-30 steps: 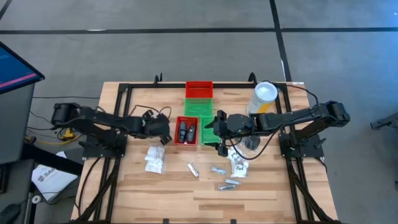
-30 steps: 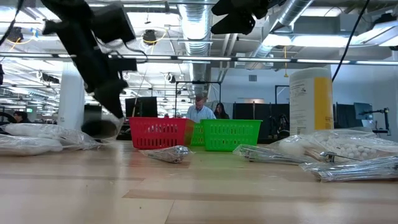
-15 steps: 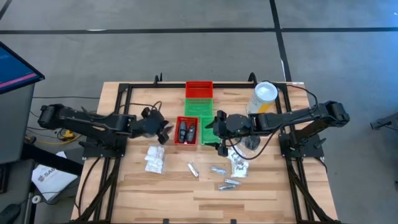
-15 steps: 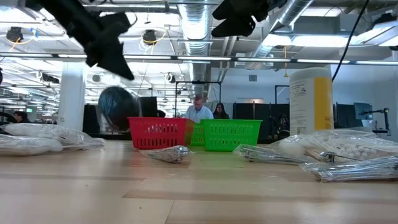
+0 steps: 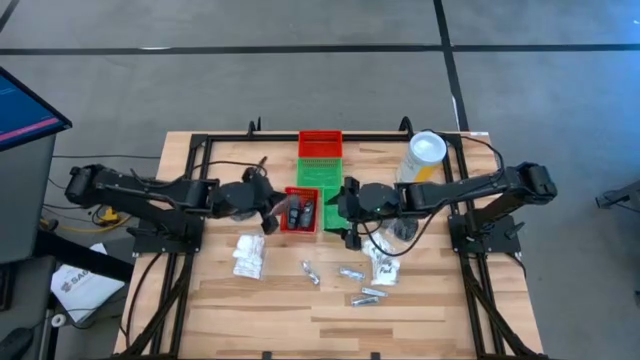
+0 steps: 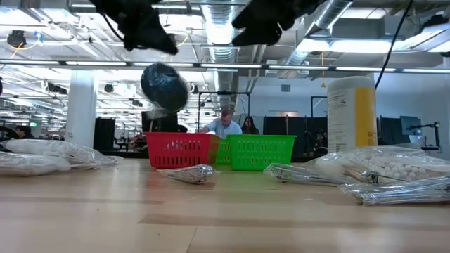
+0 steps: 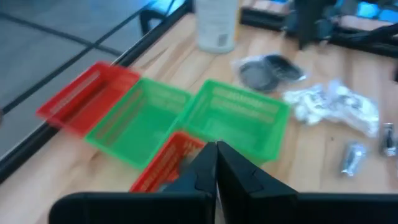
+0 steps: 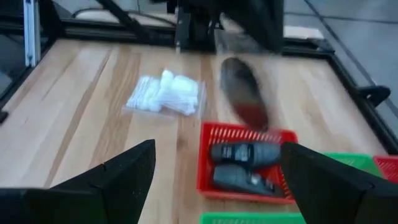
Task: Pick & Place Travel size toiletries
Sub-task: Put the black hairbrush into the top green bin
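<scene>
Here, a flat dark round tin [image 6: 164, 86] is held clamped by the left gripper [image 5: 268, 207] above the red tray [image 5: 299, 211]; the right gripper [image 5: 349, 213] is spread wide, empty. Little writing is legible.

The table [image 5: 230, 300] is pale bare wood with visible plank grain, matt. The trays, red [image 8: 245, 160] and green [image 7: 236, 121], look like slotted plastic. The sachets [image 5: 248, 255] are crinkly clear film, the small tubes [image 5: 350, 272] shiny and silvery, the bottles [image 8: 245, 152] dull dark grey.
</scene>
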### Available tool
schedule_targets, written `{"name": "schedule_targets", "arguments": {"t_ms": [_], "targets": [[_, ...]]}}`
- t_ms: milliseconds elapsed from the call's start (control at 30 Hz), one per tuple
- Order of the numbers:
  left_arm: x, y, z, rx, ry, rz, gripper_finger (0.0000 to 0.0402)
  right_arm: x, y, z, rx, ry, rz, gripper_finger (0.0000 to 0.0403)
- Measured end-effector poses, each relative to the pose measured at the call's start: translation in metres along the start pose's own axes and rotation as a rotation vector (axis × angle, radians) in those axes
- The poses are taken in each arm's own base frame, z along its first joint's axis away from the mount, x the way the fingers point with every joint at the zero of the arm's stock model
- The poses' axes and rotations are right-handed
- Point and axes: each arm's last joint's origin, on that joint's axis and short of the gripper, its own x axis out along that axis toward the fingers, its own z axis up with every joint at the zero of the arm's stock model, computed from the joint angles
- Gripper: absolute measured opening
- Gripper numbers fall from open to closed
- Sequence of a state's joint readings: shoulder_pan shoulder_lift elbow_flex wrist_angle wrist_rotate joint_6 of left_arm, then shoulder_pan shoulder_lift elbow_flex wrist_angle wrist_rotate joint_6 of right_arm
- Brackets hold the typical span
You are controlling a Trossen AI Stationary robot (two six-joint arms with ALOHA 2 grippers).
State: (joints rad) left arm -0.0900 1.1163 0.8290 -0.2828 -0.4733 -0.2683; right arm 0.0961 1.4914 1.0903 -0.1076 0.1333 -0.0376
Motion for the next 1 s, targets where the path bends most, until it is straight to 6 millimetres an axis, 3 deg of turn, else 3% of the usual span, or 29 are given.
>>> {"name": "schedule_targets", "arguments": {"t_ms": [200,567,1000], "targets": [[0.007,-0.012,0.005,0.019,-0.029,-0.081,0.0,0.003,-0.005,0.007,-0.011,-0.082,-0.017,0.0328],[0.018,-0.024,0.012,0.025,-0.116,-0.194,0.0,0.031,-0.006,-0.002,-0.025,-0.105,-0.029,0.0324],[0.019,-0.027,0.016,0.036,-0.155,-0.243,0.0,0.046,-0.006,-0.005,-0.018,-0.138,-0.034,0.0243]]}}
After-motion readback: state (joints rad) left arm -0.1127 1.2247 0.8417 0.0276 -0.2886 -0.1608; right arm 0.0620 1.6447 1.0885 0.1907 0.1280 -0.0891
